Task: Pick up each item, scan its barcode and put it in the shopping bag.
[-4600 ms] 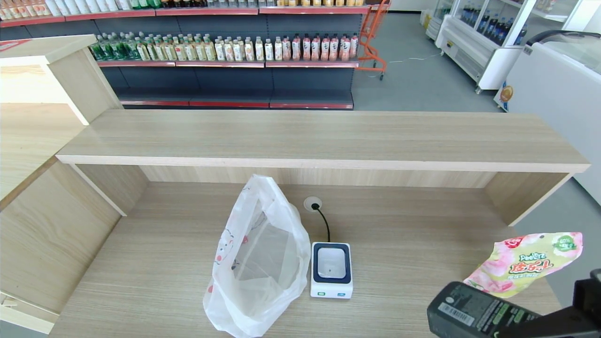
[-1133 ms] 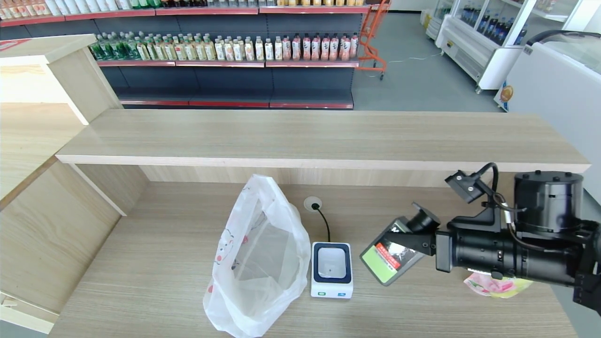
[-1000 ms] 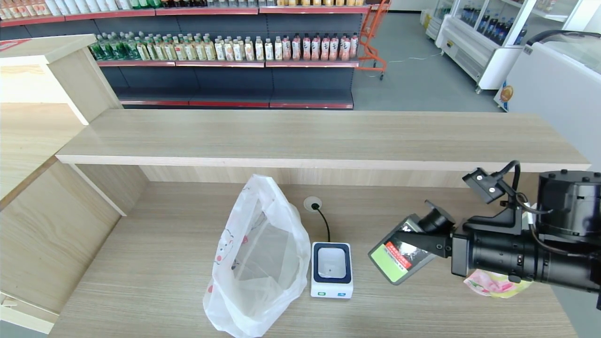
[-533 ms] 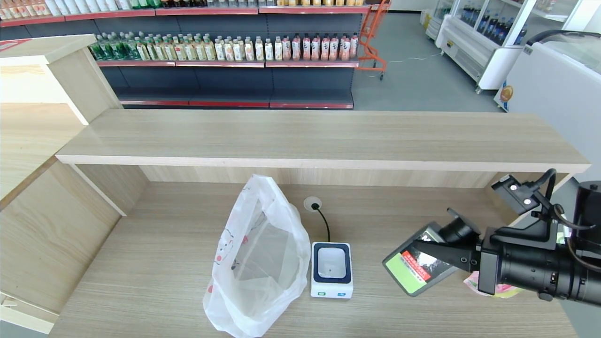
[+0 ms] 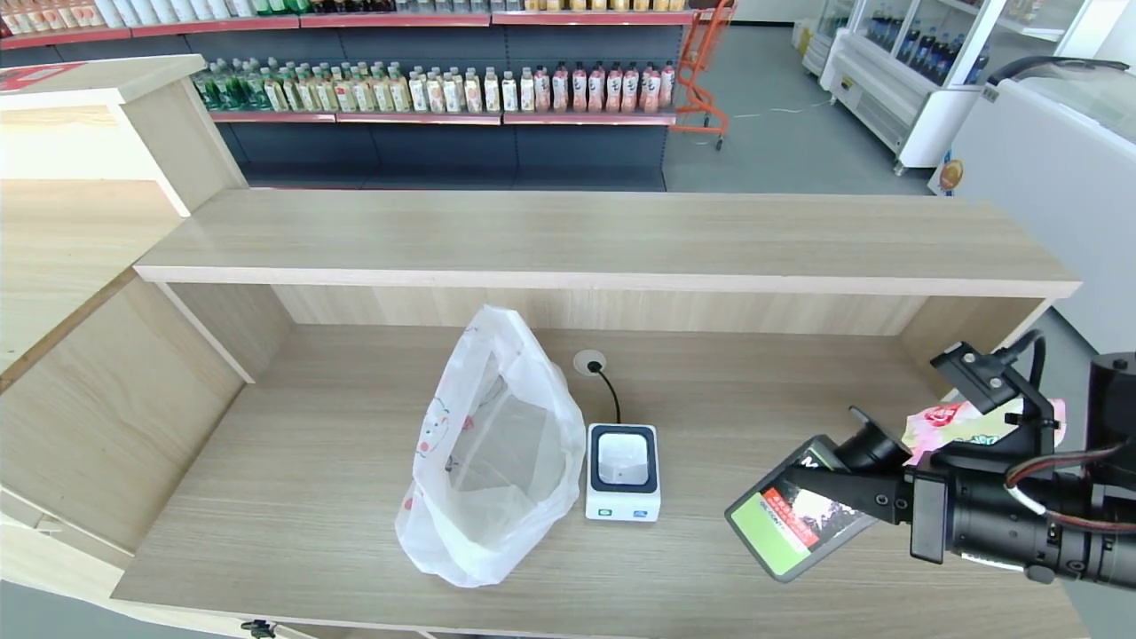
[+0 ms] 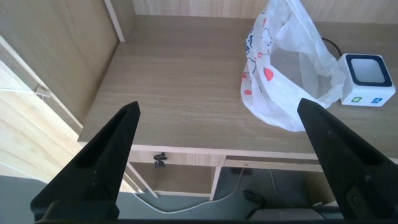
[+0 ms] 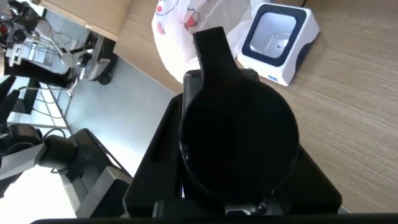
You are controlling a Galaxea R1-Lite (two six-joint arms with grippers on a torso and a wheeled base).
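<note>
My right gripper (image 5: 843,466) is shut on a dark packet (image 5: 794,525) with a green and red label, held tilted above the counter well to the right of the scanner. That same dark packet (image 7: 236,137) blocks most of the right wrist view. The white scanner (image 5: 623,470) sits mid-counter, its window facing up. Touching its left side stands the white shopping bag (image 5: 488,453), mouth open. A pink snack pouch (image 5: 963,419) lies behind the right arm. My left gripper (image 6: 219,109) hangs open over the counter's front left edge, with the bag (image 6: 280,74) and scanner (image 6: 368,78) beyond it.
A raised counter ledge (image 5: 603,240) runs along the back and a wooden side wall (image 5: 115,417) closes the left. The scanner's black cable (image 5: 611,395) leads to a grommet (image 5: 589,362). Bare counter (image 5: 293,461) lies left of the bag.
The right arm carried the dark packet from beside the scanner back to the right and slightly lower. The head camera shifted, so the whole scene sits differently.
</note>
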